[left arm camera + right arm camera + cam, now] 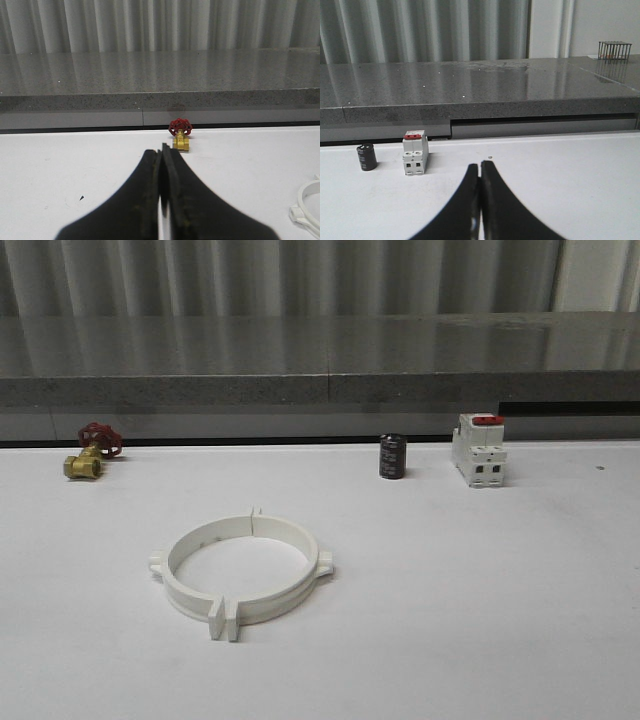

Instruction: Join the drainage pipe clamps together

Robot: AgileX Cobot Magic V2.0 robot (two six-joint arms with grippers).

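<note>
The front view takes in the whole white table (pixel 520 620), where the two pipe clamps (pixel 240 565) lie joined as one ring near the middle, end tabs touching at front and back. At the far edge stand one brass valve (pixel 90 455), one black cylinder (pixel 392 456) and one breaker (pixel 478 450), well apart from the ring. The left wrist view shows the left gripper (pixel 161 152) pressed closed and empty, facing the valve with a clamp edge beside it, while the right wrist view shows the right gripper (pixel 480 167) likewise closed on nothing, near the cylinder and breaker.
</note>
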